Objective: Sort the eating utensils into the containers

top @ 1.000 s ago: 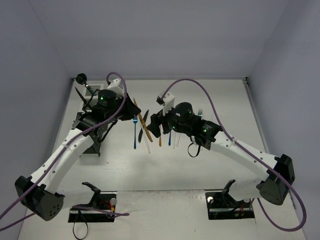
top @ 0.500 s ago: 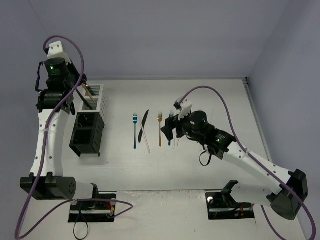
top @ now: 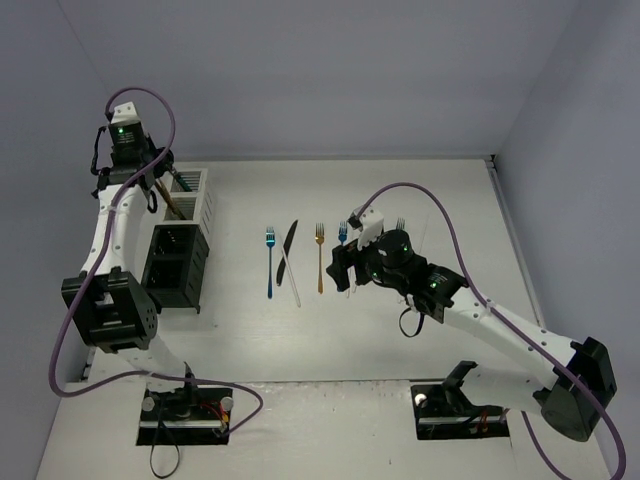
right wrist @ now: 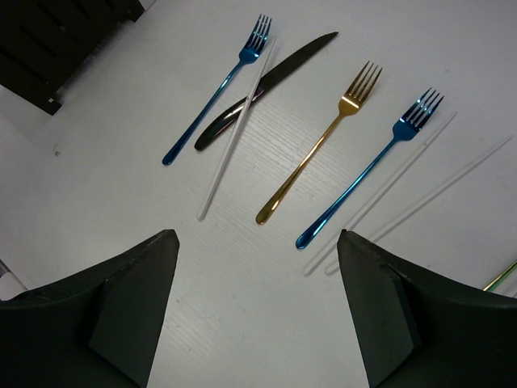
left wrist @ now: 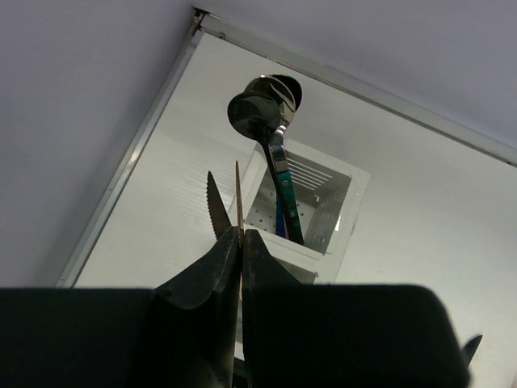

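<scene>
My left gripper hangs over the white containers at the back left. It is shut on a thin gold utensil, seen edge-on in the left wrist view between the pads. A dark serrated blade shows just beside it. The white caddy below holds a silver spoon and teal and blue handles. My right gripper is open and empty above the handle ends of a gold fork and a blue fork. Further left lie a blue fork, a black knife and a pale chopstick.
The two black caddies stand in front of the white ones, left of the utensils. Two more pale chopsticks lie right of the blue fork. A thin greenish tip shows at the right edge. Walls close the table at the back and sides.
</scene>
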Robot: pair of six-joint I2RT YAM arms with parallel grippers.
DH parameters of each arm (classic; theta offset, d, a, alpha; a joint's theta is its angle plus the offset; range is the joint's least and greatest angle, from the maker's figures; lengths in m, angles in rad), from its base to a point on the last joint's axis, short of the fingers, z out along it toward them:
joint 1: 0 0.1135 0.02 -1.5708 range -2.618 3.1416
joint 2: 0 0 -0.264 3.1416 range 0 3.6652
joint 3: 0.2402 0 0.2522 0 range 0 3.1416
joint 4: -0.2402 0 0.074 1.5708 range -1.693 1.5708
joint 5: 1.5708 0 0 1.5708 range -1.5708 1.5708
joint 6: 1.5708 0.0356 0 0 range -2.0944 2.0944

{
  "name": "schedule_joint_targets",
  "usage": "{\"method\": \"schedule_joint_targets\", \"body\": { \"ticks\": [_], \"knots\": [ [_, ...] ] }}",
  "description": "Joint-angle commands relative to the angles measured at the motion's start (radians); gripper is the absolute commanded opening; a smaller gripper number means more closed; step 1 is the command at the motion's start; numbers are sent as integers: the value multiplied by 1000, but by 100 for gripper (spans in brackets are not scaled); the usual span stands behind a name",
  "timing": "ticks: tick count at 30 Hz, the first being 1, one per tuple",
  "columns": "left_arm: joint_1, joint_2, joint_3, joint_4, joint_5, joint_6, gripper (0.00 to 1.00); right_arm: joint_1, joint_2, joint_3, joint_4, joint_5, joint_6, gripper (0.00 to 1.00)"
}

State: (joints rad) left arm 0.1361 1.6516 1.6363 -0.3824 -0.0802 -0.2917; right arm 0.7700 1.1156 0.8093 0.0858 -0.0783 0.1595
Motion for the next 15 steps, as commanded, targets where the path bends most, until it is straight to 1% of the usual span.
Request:
{"method": "schedule_joint_targets", "body": {
  "ticks": [1,2,5,6,10,12,15],
  "knots": [
    [16,13,-15,158,62,-38,1,-9,-5,5,61,-13,10,77],
    [18,19,-25,167,70,-43,3,-9,-2,5,61,-12,11,77],
    [19,28,-35,169,77,-62,14,-9,9,2,60,8,24,77],
    [19,28,-35,157,80,-65,20,-9,11,1,59,14,28,77],
    [19,4,-23,108,80,-67,36,-9,25,0,59,60,48,77],
    [16,-17,-17,83,80,-66,41,-10,36,3,57,66,56,77],
    [1,-71,-13,35,128,-67,46,-9,38,0,53,74,64,77]
  ]
}}
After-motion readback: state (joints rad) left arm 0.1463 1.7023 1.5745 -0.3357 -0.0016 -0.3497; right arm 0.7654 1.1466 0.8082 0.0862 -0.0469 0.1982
